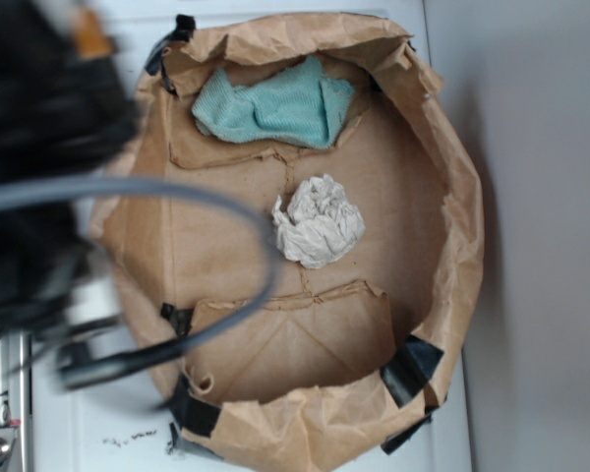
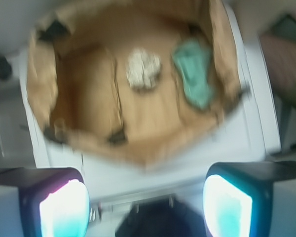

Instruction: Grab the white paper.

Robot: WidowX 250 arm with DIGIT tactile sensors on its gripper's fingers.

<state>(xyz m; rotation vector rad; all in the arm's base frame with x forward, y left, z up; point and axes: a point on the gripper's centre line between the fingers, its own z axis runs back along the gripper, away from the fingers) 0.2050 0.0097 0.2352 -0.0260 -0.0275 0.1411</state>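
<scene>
The white paper [image 1: 318, 221] is a crumpled off-white ball lying in the middle of the floor of a large brown paper bag [image 1: 452, 187] with its sides rolled down. It also shows in the wrist view [image 2: 143, 68], small and blurred. My gripper [image 2: 145, 202] is open, its two fingers wide apart with nothing between them, high above and outside the bag's near rim [image 2: 148, 158]. In the exterior view the arm [image 1: 39, 147] is a dark blur at the left, beside the bag.
A teal-green folded cloth [image 1: 275, 103] lies at the bag's far end, also in the wrist view [image 2: 195, 74]. Black tape patches [image 1: 411, 369] hold the bag to a white surface [image 1: 98, 423]. A grey cable [image 1: 177, 192] arcs over the bag's left part.
</scene>
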